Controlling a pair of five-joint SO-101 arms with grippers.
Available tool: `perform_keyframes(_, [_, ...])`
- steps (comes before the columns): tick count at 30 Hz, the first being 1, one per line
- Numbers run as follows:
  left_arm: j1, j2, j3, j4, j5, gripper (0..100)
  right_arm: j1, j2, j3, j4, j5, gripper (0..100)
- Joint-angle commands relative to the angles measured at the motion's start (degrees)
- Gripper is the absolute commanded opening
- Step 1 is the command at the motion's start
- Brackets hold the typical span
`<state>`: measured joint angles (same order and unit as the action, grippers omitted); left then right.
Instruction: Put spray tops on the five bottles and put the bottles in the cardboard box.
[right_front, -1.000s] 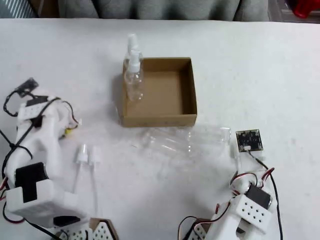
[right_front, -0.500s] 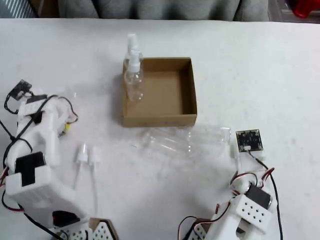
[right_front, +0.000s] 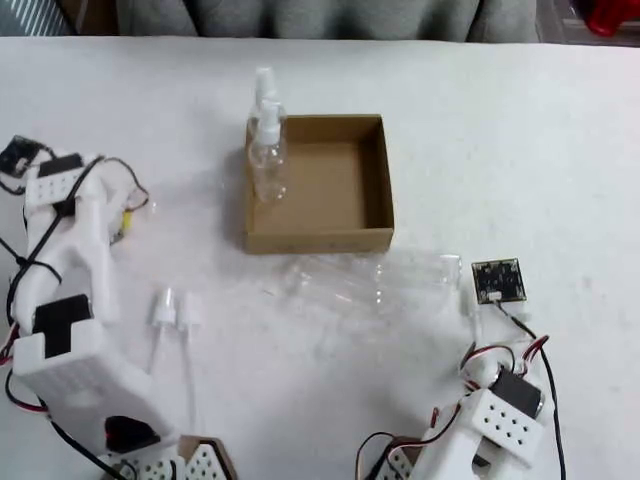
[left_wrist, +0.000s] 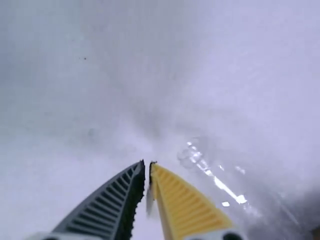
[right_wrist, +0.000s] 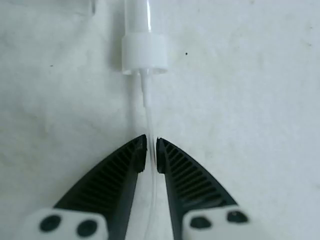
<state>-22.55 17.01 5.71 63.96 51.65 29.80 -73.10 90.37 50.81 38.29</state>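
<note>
Left arm swung out leftward; left claw (left_wrist: 148, 172) pinched narrow, nothing seen in it. Right claw (right_wrist: 151, 147) narrow around tube of top (right_wrist: 145, 54). Two capped bottles (right_front: 267, 150) stand in box (right_front: 375, 190); three bare bottles (right_front: 370, 280) and two loose tops (right_front: 165, 308) lie outside. Judged under half done.

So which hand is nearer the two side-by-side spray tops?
Left. The left hand is close behind the two spray tops; the right hand is far to their right, beyond the lying bottles.
</note>
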Motion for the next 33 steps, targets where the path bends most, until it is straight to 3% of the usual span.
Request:
perform_keyframes(1, [3.82,-3.65,-5.1,1.49,1.05,2,-0.57,-0.4,-0.44,-0.75,0.7,1.5])
perform_keyframes(8, [9.19,-3.38,-7.03,0.97,1.76,7,-0.57,-0.4,-0.44,-0.75,0.7,1.5])
perform_keyframes(15, [9.01,-3.3,-7.3,0.97,14.68,46,-0.66,-0.4,-0.44,-0.75,0.7,1.5])
perform_keyframes(17, [9.19,-3.21,-7.3,0.7,18.2,52,-0.66,-0.4,-0.44,-0.75,0.7,1.5])
perform_keyframes(27, [8.92,-3.12,-0.53,-11.08,20.22,46,-0.66,-0.4,-0.44,-0.75,0.7,1.5])
perform_keyframes(33, [8.92,0.13,-1.76,-11.25,20.22,46,-0.66,-0.4,-0.44,-0.75,0.7,1.5])
